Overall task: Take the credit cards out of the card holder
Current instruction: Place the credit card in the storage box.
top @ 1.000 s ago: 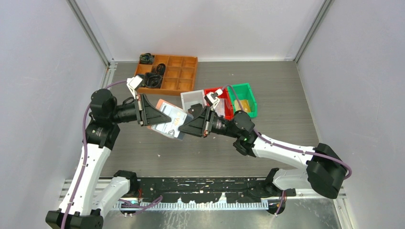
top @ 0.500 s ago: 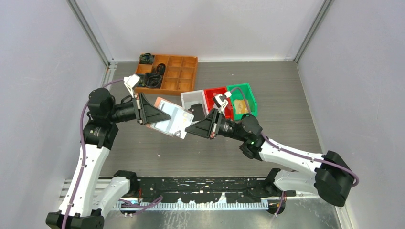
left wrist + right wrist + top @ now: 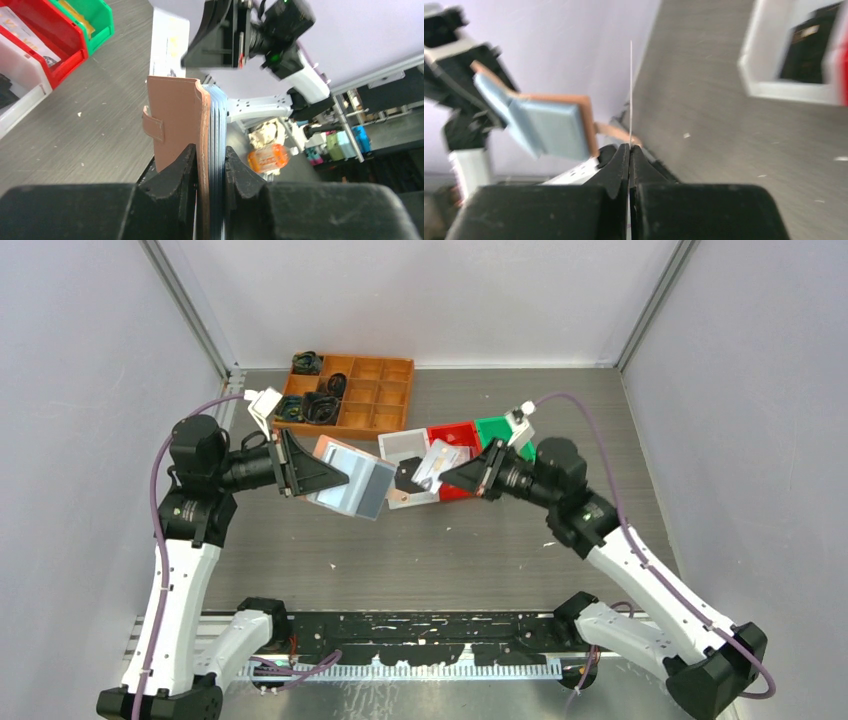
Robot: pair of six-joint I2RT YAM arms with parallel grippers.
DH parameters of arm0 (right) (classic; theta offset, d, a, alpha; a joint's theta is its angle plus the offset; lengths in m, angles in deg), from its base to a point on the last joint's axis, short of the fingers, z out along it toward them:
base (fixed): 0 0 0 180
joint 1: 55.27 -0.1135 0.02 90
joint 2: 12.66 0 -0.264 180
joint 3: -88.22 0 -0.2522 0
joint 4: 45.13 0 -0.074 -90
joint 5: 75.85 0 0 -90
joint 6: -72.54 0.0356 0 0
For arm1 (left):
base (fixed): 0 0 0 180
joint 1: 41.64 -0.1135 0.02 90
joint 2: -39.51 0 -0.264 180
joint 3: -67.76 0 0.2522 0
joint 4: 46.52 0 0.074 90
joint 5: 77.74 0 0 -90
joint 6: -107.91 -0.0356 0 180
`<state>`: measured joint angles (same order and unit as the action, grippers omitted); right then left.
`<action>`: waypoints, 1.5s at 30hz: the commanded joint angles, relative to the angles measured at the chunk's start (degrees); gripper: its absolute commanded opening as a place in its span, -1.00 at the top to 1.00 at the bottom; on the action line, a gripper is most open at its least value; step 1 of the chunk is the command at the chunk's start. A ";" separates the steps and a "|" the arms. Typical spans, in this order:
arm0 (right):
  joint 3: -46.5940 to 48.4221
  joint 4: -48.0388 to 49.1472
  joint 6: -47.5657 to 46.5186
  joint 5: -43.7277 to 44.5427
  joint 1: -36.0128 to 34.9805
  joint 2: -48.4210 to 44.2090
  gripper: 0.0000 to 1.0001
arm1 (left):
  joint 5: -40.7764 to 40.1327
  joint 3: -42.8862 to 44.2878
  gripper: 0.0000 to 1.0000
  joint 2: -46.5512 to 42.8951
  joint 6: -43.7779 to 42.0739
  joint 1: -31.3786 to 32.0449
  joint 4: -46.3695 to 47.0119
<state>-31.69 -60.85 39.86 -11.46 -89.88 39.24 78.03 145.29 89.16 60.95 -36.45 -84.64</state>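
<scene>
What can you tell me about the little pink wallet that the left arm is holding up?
The card holder is a small salmon-pink folding wallet, leather-like, with a snap tab on its cover and a stack of bluish clear sleeves inside. It hangs in the air above the table, tilted, pinched at one edge by the left gripper. Nothing else touches it.

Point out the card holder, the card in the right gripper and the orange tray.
card holder [image 3: 350,485], top view, bluish sleeves.
card [image 3: 438,460], top view, white face.
orange tray [image 3: 392,393], top view, bare compartment.
</scene>
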 commanded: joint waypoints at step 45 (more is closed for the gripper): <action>52.14 -45.05 -38.93 24.04 8.25 56.31 0.08 | 7.76 5.93 1.00 -3.85 -9.49 -0.51 -6.75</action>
<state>18.01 -105.22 0.34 10.35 -81.77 103.28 83.28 148.59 86.25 49.57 -36.53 -94.85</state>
